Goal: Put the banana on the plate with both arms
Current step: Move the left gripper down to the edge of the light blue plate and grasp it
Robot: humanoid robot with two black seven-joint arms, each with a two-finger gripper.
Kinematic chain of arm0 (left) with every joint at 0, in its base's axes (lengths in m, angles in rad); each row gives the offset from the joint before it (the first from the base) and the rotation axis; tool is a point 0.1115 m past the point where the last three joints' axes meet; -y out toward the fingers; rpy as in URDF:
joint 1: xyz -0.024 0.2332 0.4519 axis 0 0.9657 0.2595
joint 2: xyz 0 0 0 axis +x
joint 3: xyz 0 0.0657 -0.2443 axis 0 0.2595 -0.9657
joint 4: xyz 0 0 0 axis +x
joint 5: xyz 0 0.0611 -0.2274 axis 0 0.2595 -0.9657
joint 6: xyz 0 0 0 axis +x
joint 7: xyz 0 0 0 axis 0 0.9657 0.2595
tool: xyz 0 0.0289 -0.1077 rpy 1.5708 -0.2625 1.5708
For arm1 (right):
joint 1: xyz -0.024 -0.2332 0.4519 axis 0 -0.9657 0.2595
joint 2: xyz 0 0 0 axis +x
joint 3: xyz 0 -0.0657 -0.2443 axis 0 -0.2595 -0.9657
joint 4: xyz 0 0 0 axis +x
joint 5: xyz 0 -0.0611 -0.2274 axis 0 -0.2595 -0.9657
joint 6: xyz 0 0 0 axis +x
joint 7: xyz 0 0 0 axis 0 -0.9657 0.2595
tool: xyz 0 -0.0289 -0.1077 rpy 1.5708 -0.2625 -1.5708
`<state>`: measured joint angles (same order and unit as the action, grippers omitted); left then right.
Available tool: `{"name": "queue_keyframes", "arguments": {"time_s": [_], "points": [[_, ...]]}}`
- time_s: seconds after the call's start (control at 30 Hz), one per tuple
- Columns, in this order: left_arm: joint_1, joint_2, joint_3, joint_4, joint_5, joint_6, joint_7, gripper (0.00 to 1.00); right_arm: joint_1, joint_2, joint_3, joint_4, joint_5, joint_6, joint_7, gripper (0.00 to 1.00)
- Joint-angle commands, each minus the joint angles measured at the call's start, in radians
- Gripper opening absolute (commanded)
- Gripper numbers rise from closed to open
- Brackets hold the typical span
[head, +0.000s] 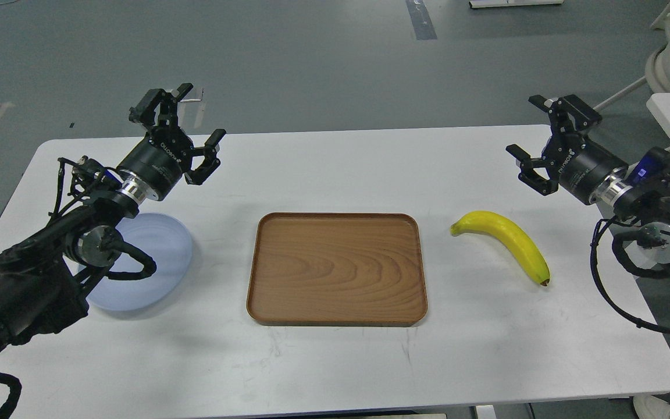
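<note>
Over on the left, the left arm reached in across the white table, its left gripper held up with fingers spread wide and nothing between them. Just beneath that arm's wrist sat the pale blue-grey plate, well left of the tray and partly hidden by the arm's joints and cables.

Dead centre lay the brown wooden tray, flat on the table, rounded corners, nothing on it.

Moving right of the tray, there was the banana, lying flat on the table near the tray's right edge but not touching it. Its stem end pointed back toward the tray; its dark brown tip sat at the end farther from the tray and nearer the robot. So the banana was on the opposite side of the tray from the plate, the two well apart.

Farther right of the tray, the right arm came in, and its right gripper hung above the table beyond the banana, fingers splayed apart, gripping nothing.
</note>
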<state>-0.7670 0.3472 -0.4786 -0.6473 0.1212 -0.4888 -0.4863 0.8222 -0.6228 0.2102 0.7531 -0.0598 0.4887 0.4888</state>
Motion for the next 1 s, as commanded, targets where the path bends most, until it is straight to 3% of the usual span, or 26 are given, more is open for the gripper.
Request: {"name": "queue_keyframes", "arguments": {"time_s": [0.0,0.3,0.47,0.6,0.8,0.97], "points": [[0.0,-0.001,0.0,0.0,0.0,0.0,0.0,0.98,0.0,0.0,0.0,0.0,0.0,0.0,0.0,0.99],[-0.017,0.032,0.002,-0.003,0.011,0.0,-0.002,0.98,0.003,0.0,0.0,-0.001,0.0,0.0,0.0,0.99],[-0.061,0.163,0.014,-0.058,0.029,0.0,-0.002,0.98,0.003,-0.002,-0.002,-0.003,-0.002,0.0,0.0,0.99],[-0.098,0.307,0.011,-0.152,0.295,0.0,-0.002,0.98,0.003,0.0,-0.002,-0.003,-0.003,0.0,0.0,0.99],[-0.094,0.544,0.018,-0.36,0.905,0.0,-0.002,0.98,0.008,0.023,-0.003,-0.021,-0.009,0.0,0.0,1.0],[-0.02,0.598,0.069,-0.384,1.307,0.0,-0.002,0.98,0.008,0.031,-0.003,-0.021,-0.011,0.0,0.0,0.99]]}}
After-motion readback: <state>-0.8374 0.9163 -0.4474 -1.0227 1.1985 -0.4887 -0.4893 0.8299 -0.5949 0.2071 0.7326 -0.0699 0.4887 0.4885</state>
